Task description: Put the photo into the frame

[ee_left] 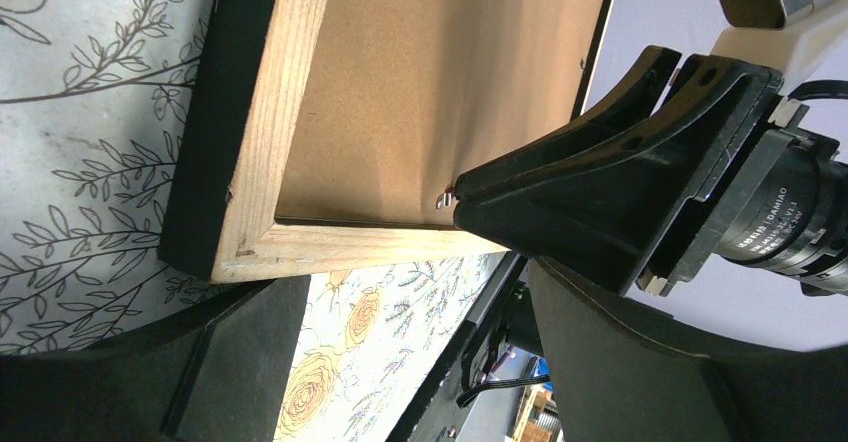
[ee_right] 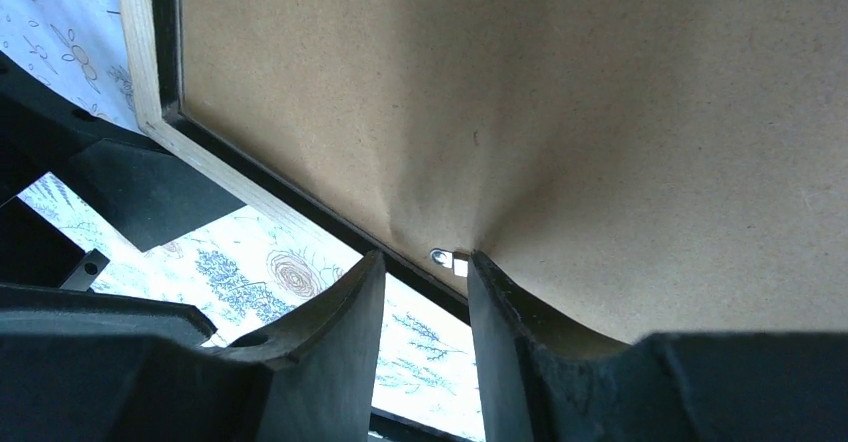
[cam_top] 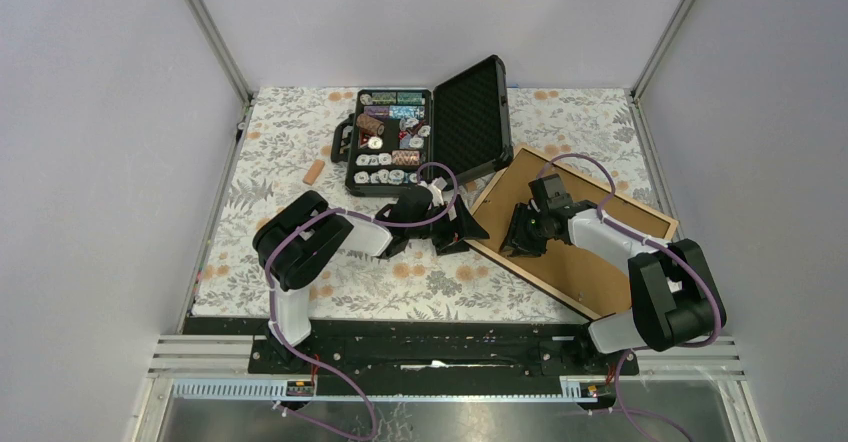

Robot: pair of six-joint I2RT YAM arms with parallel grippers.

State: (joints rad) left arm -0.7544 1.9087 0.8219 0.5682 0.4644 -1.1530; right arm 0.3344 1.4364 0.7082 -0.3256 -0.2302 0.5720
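Floral cloth [cam_top: 300, 132] carries the frame [cam_top: 560, 267] back-up at the right, beside the chip case [cam_top: 400, 142]. Right gripper [ee_right: 422, 262] has its fingers narrowly parted at a metal tab [ee_right: 448, 259]; left gripper [cam_top: 465, 234] gapes wide off the frame's corner

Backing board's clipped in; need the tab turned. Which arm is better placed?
Right. The right claw is open, straddling the metal tab at the edge of the frame. The left claw is beside the frame's corner, over the tablecloth.
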